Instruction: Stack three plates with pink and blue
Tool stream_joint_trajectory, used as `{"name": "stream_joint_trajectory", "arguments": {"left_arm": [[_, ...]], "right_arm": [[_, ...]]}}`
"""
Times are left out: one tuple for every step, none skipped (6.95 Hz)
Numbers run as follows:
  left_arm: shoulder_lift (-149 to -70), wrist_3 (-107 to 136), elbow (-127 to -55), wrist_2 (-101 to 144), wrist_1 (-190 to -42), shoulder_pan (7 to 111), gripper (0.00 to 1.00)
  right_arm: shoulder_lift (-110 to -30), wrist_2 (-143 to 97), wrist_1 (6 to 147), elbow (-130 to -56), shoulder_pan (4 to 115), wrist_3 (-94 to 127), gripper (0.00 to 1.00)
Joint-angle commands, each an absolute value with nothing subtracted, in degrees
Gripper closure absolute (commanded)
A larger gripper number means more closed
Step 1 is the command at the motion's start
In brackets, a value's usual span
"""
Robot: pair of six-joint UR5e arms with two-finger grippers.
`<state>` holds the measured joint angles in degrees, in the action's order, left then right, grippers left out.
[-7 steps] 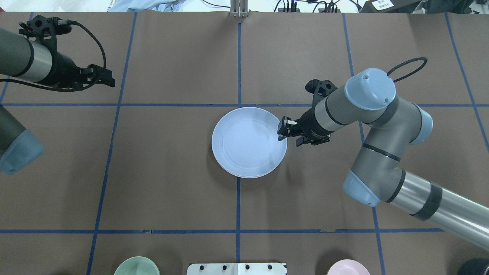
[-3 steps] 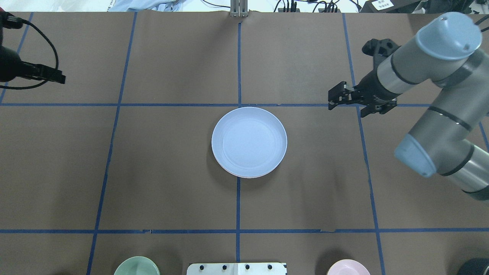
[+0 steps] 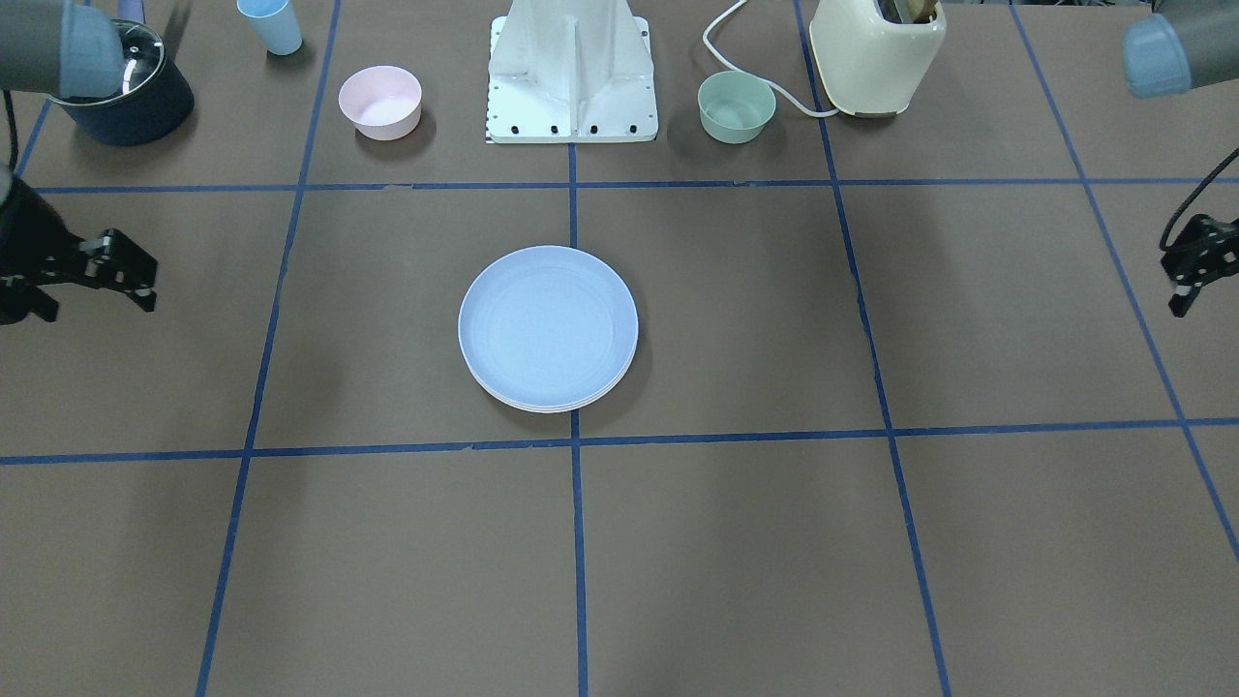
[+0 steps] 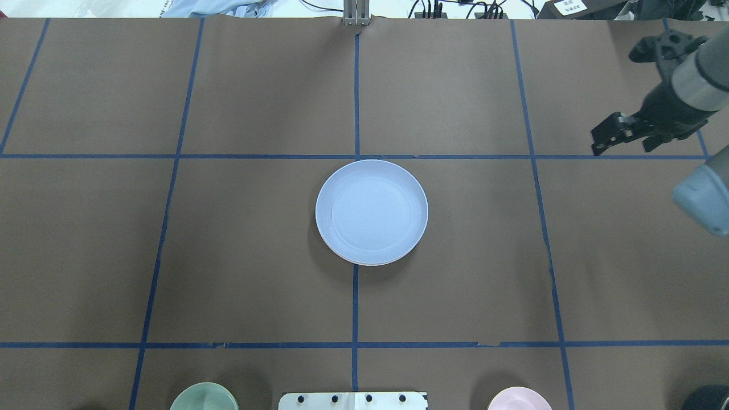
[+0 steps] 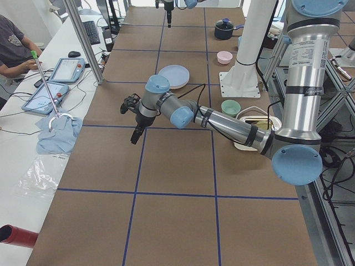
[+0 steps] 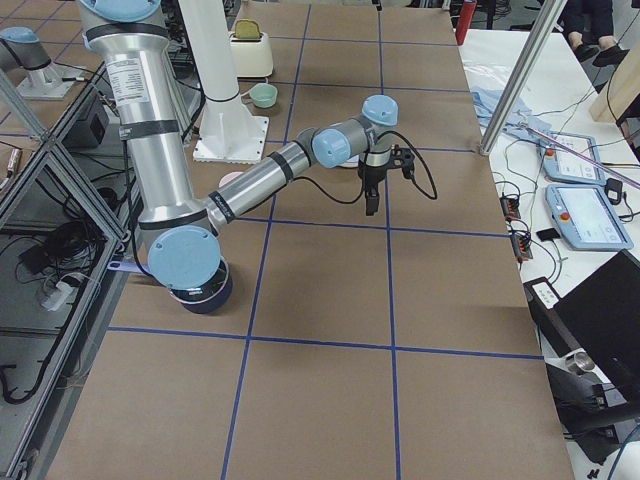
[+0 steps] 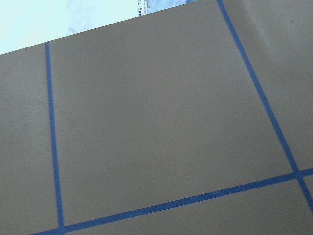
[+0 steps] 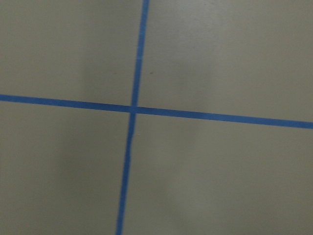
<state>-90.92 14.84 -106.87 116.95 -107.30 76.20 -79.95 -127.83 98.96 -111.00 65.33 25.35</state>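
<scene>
The three plates sit stacked at the table's middle. The light blue plate (image 4: 371,212) is on top, also seen in the front view (image 3: 548,327). Only thin pale rims (image 3: 554,407) of the two plates under it show, so I cannot tell their colours apart. My right gripper (image 4: 596,143) is open and empty, far right of the stack, but far left of it in the front view (image 3: 145,286). My left gripper (image 3: 1175,286) hangs open and empty far on the other side, out of the overhead view. Both wrist views show only bare table.
A small pink bowl (image 3: 379,102) and a mint-green bowl (image 3: 736,106) flank the robot base (image 3: 571,68). A dark pot (image 3: 126,97), a light blue cup (image 3: 271,27) and a cream toaster (image 3: 876,53) stand along that same edge.
My right gripper has left the blue plate's right rim and drawn far to the right and back. My left arm has swung left, out of the overhead view. The stack has not moved.
</scene>
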Motion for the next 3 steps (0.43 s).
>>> {"name": "stream_joint_trajectory", "arguments": {"left_arm": [[-90.3, -0.6, -102.5, 117.2, -104.2, 85.4, 0.0], [-90.2, -6.9, -98.0, 121.7, -104.3, 89.3, 0.0], [-89.7, -9.3, -93.4, 127.4, -105.1, 92.2, 0.0]], "right_arm": [[-84.2, -136.0, 102.0, -104.8, 79.3, 1.3, 0.0], [-85.4, -136.8, 102.0, -100.7, 84.3, -9.3, 0.0], [-85.7, -136.4, 102.2, -97.1, 87.5, -16.0, 0.0]]}}
